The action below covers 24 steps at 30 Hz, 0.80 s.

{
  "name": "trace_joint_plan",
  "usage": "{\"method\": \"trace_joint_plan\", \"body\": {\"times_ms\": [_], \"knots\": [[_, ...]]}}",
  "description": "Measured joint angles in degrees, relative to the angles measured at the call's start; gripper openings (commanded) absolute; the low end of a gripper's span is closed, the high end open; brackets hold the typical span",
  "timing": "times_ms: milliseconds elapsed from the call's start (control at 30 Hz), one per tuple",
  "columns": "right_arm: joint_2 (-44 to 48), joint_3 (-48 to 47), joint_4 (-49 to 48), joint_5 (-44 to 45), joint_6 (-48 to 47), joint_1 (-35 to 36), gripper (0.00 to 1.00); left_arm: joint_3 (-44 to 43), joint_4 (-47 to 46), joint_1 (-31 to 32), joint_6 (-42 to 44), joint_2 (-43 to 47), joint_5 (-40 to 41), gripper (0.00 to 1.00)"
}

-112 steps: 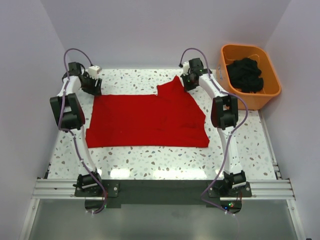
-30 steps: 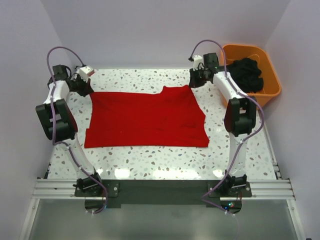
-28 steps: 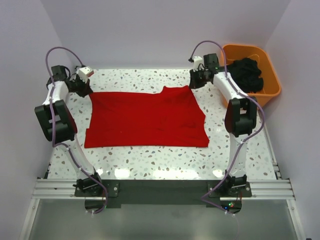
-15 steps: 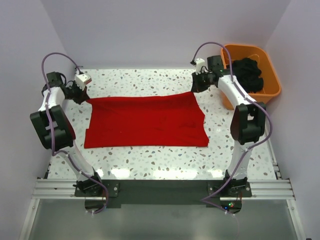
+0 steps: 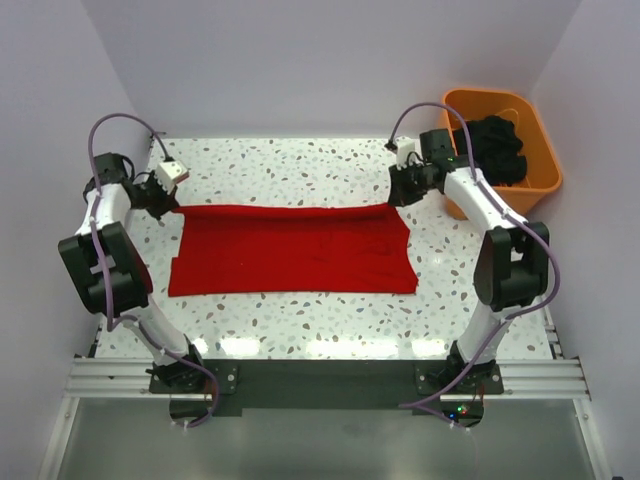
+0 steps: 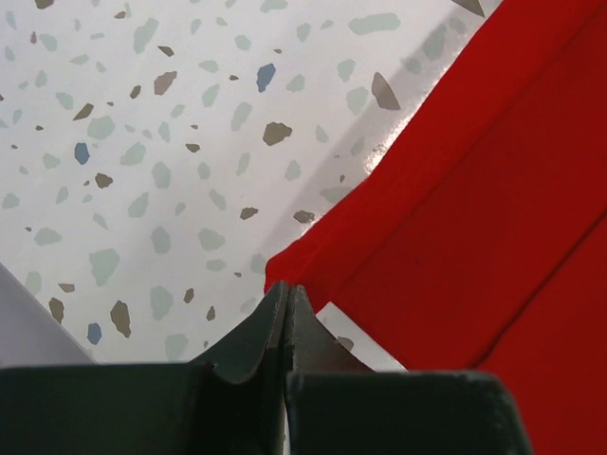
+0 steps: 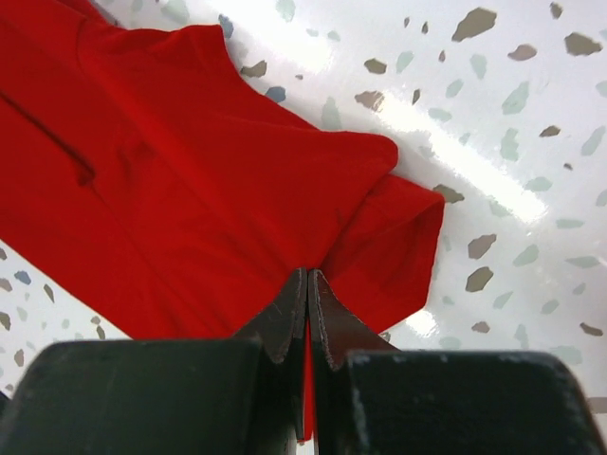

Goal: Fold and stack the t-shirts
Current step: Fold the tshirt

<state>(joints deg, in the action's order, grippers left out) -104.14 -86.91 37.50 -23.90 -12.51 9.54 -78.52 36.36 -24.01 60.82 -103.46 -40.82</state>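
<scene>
A bright red t-shirt [image 5: 290,248] lies across the middle of the speckled table, its far edge lifted and stretched taut between the two grippers. At the far left corner my left gripper [image 5: 172,203] is shut on the shirt's edge; the left wrist view shows the red cloth [image 6: 455,209] pinched at the tips of that gripper [image 6: 286,289]. My right gripper [image 5: 398,198] is shut on the far right corner, and in the right wrist view red cloth [image 7: 218,180] runs between its closed fingers [image 7: 307,277]. The near edge rests flat on the table.
An orange plastic tub [image 5: 540,170] holding dark cloth [image 5: 492,145] stands at the back right, just behind the right arm. White walls close in the table on the left, back and right. Bare speckled tabletop [image 5: 300,325] lies in front of the shirt.
Both grippers have pulled the shirt's far edge toward the near side and outward, so the raised right flap is gone and the edge now runs straight and taut.
</scene>
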Motion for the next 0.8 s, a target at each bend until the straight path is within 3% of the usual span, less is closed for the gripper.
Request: {"method": "trace_joint_plan", "body": {"times_ms": [367,800], "knots": [[3.1,7.6,1.0,-0.2,-0.7,1.7,0.00,7.8,2.8,-0.5,10.5,3.6,4.4,0.00],[-0.3,10.9,0.9,1.9,-0.6,4.3,0.00,12.8,0.8,-0.6,11.8,3.1,9.6,0.00]]}}
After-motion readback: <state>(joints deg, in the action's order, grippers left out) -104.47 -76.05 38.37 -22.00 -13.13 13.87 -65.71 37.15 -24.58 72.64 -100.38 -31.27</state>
